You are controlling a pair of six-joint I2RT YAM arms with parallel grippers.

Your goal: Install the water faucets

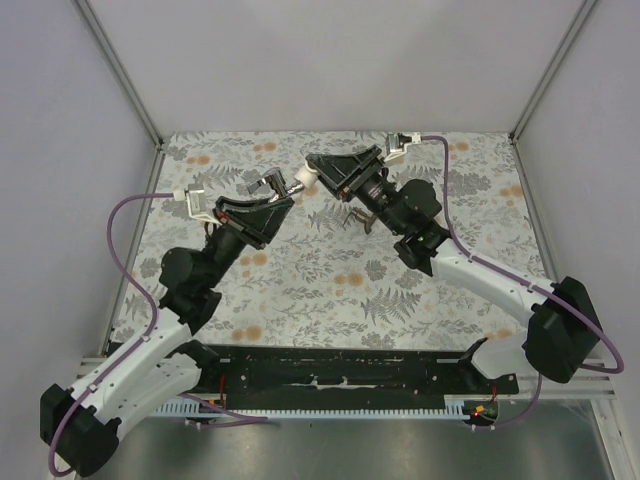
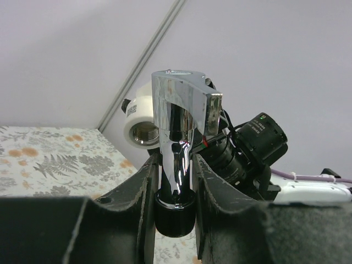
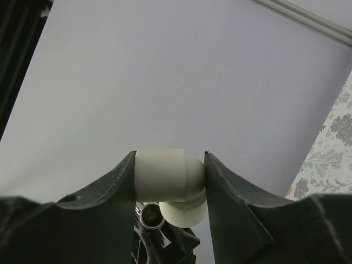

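Note:
A shiny chrome water faucet stands upright between my left gripper's fingers, which are shut on its stem just above a black knob. Just beyond the faucet is a white plastic elbow fitting, its threaded opening facing the camera. My right gripper is shut on that white elbow; below the elbow, the faucet's round chrome end shows. From above, both grippers meet over the far middle of the table: left gripper with the faucet, right gripper with the elbow.
The table carries a floral-patterned cloth. Pale walls with aluminium corner posts close in the back and sides. A black rail runs along the near edge between the arm bases. Purple cables loop beside each arm.

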